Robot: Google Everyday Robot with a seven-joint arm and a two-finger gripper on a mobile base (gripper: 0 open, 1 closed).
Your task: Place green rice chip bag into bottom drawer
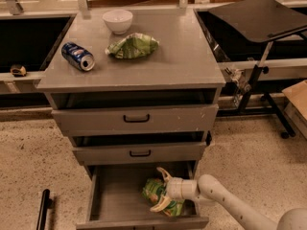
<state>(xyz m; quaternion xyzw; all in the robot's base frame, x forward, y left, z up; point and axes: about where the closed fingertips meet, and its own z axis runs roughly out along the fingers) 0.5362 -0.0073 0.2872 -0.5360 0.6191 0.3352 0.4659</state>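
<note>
The green rice chip bag (152, 191) lies on the floor of the bottom drawer (117, 195), which is pulled out from the grey cabinet. The bag is toward the drawer's right side. My gripper (159, 189) reaches into the drawer from the right. Its pale fingers (162, 172) are spread apart, one beyond the bag and one in front of it. The arm (225, 202) comes in from the lower right.
On the cabinet top (182, 66) are a white bowl (118, 20), a paler green bag (133, 45) and a blue can (78, 56) on its side. The two upper drawers (136, 120) stand slightly out. A black stand table (261, 18) is at right.
</note>
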